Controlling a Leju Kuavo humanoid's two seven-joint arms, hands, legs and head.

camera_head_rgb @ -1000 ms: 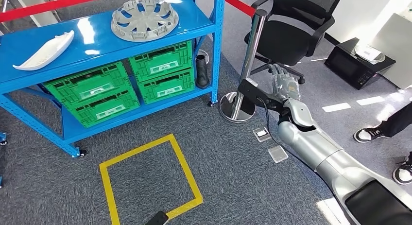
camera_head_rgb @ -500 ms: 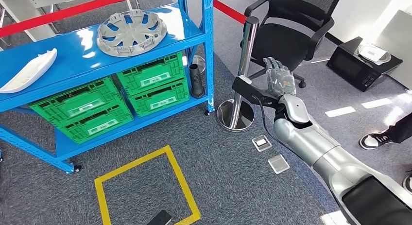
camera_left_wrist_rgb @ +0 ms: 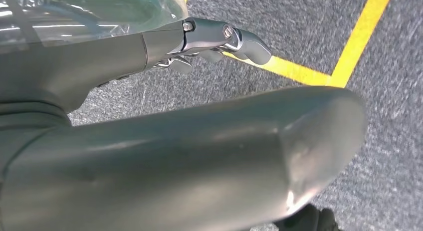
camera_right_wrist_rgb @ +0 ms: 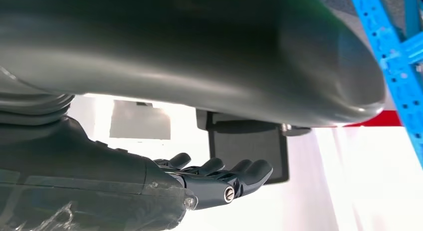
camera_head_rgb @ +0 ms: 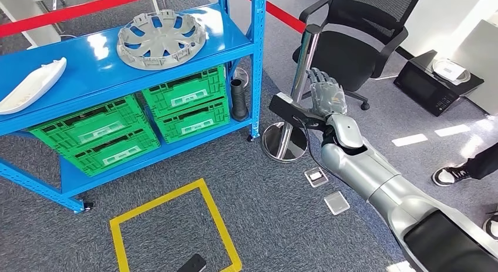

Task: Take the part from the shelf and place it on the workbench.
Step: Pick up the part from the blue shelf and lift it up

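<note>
Two parts lie on the top board of the blue shelf [camera_head_rgb: 246,40]: a long white panel [camera_head_rgb: 30,85] at its left end, close to the front edge, and a grey wheel cover [camera_head_rgb: 161,39] further right, flat, with bare board all around it. Under them sit four green crates [camera_head_rgb: 129,122], stacked in two pairs. On the grey carpet in front, a yellow taped square [camera_head_rgb: 170,225] marks open floor. The left hand [camera_left_wrist_rgb: 214,41] hangs over that carpet beside the yellow tape — fingers slightly bent, nothing in them. Right of the shelf's corner post stands a chrome stanchion [camera_head_rgb: 293,101], then a black office chair [camera_head_rgb: 358,37]. The right hand [camera_head_rgb: 326,96] is raised between them, fingers spread and empty, well apart from the wheel cover.
</note>
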